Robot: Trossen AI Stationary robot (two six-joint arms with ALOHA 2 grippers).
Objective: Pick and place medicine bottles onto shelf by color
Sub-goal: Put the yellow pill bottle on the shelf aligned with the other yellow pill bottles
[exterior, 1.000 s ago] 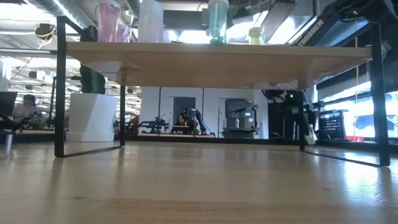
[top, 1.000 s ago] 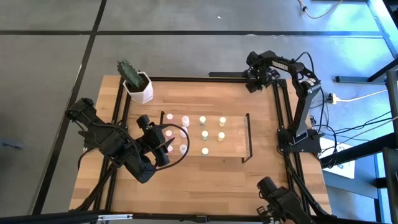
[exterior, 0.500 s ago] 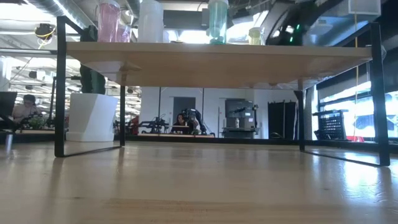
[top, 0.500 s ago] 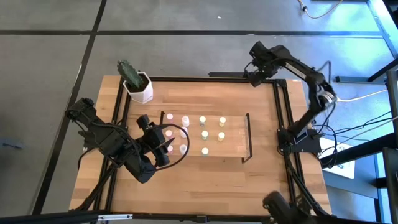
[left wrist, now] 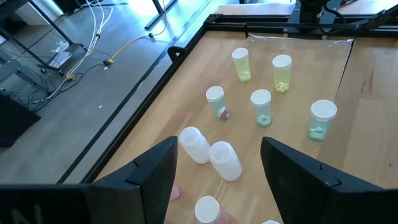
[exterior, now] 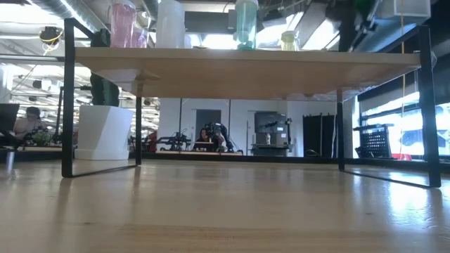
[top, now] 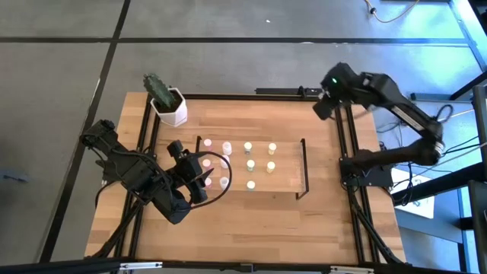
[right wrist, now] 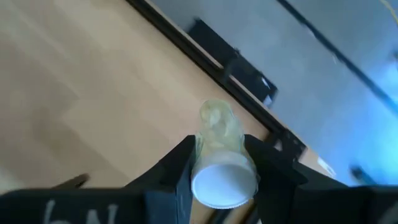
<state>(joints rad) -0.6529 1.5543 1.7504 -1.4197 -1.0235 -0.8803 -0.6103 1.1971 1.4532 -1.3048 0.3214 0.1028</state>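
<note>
Most bottles (top: 249, 164) stand colour-grouped on the shelf (top: 289, 181); the right gripper (right wrist: 217, 163) clamps one yellow bottle (right wrist: 219, 140) not yet placed, while the left gripper (left wrist: 217, 163) waits open-jawed and empty.

**Right arm swinging outward**

Right gripper (top: 323, 106) is shifting from the table's far right corner toward its right edge, arm lifting and folding back, yellow bottle (right wrist: 219, 143) clamped between its fingers. In low view, arm is climbing out of sight.
</note>
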